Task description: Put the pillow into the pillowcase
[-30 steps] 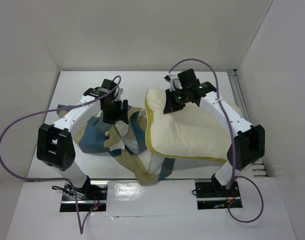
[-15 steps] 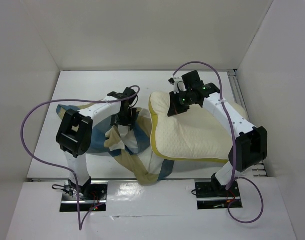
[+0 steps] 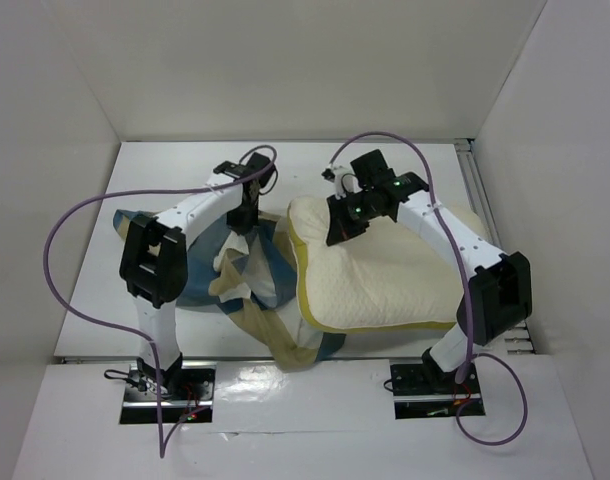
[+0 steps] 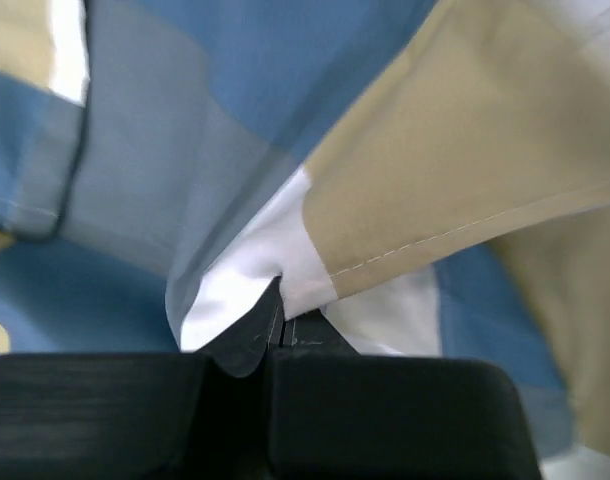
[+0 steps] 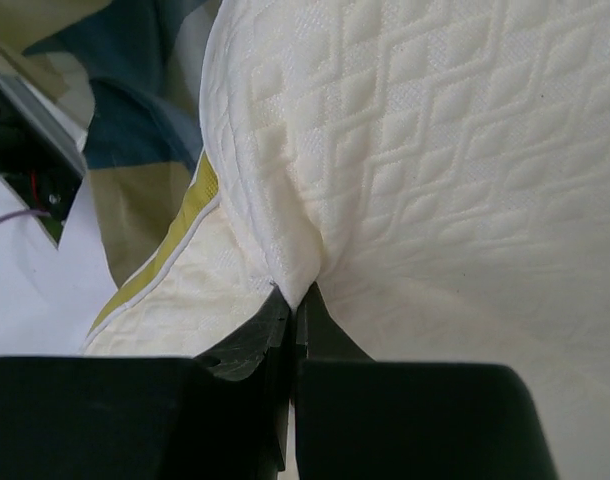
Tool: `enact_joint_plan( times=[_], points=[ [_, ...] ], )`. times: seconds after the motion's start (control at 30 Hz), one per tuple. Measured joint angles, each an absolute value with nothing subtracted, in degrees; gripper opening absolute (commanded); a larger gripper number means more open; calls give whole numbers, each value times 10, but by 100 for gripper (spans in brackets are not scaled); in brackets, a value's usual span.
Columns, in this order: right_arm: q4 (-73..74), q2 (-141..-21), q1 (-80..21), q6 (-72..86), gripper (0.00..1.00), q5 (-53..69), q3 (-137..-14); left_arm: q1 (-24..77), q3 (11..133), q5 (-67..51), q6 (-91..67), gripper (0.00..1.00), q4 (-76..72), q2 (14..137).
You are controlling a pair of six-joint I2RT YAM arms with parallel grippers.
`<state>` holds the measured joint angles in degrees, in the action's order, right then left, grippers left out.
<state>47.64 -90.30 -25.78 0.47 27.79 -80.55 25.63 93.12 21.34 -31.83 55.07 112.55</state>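
Pillow (image 3: 385,275) lies on the right half of the table (image 3: 165,170), cream and quilted, with its yellow edge band turned toward the crumpled pillowcase (image 3: 235,285), which sits heaped on the left and touches the pillow along that edge. Right gripper (image 5: 297,297) has its fingers pressed together on a small tuck of the quilted cover near the pillow's far-left corner. Left gripper (image 4: 278,305) is closed on a thin fold of the pillowcase where a white block meets a tan one at a stitched hem. By the look of it the pillow is not yet inside, and the mouth of the case does not appear spread. Several things could go wrong from here. The right pinch takes only a little soft cover, so a hard pull may let it slip free. I cannot tell whether the left grip has one layer of the opening or both, and with both the corner would push against shut cloth and bunch it. The wrists are also near each other, so a careless sweep might knock them together
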Motion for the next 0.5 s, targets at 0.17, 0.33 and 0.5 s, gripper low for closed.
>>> enact_joint_plan(
  times=[0.17,0.33,0.5],
  points=[
    [476,-921,-335,1,0,288,-806,237,1002,165,-301,0,564,1096],
    [476,-942,-376,-3,0,295,-806,225,1045,108,-298,0,571,1086],
    [477,-959,-394,-4,0,288,-815,217,1054,70,-290,0,580,1086]
  ],
)
